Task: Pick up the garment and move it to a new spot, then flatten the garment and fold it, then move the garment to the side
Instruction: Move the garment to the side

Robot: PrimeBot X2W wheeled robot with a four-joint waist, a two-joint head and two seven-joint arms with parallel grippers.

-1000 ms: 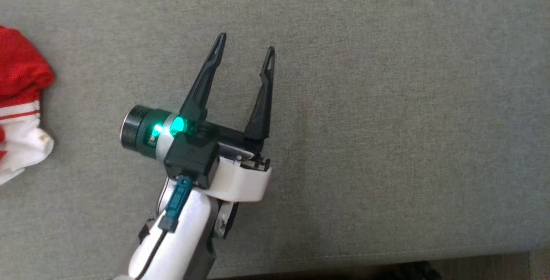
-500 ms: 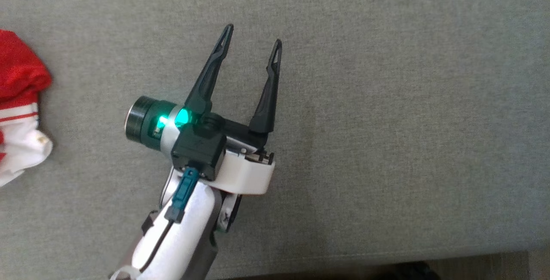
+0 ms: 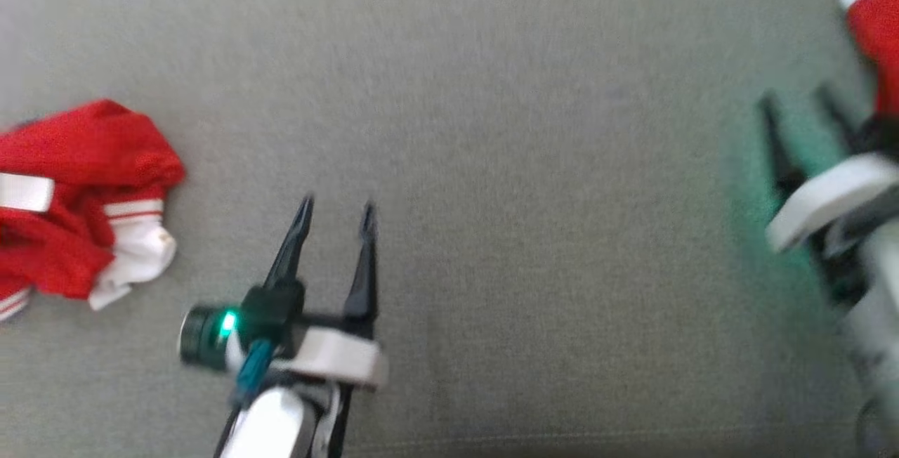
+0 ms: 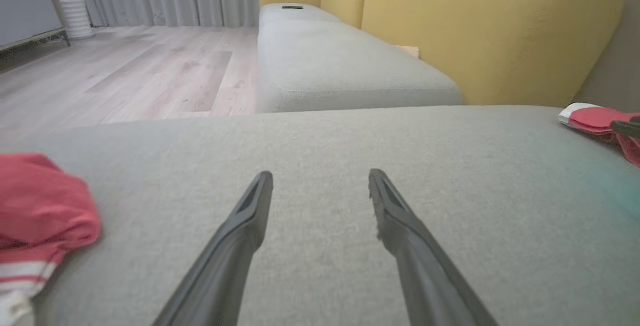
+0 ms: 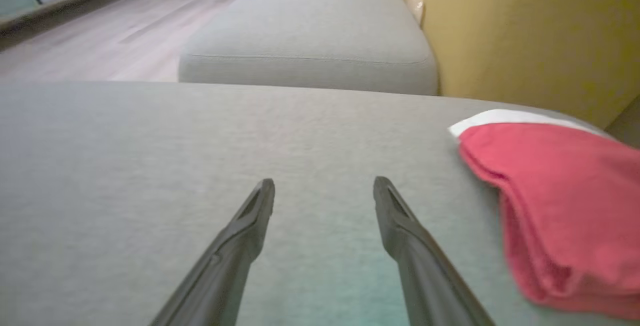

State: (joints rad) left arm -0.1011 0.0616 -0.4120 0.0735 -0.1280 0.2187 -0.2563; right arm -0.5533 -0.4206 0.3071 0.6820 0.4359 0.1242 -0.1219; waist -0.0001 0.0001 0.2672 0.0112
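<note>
Seemingly set-aside step is done: folded garment point(image 3: 878, 36) is seen at right edge of cushion point(image 3: 527, 198), just beside right gripper point(image 3: 796, 101), not touched. Both claws are spread wide, nothing is held. Left gripper point(image 3: 337, 206) is hovered near front edge. Crumpled garment point(image 3: 77, 184) is seen at left edge. Next move, as judged: left gripper to be swung left, lowered, closed on bunched fabric.

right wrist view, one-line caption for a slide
Open right hand over grey sofa cushion, folded red garment beside it
</note>
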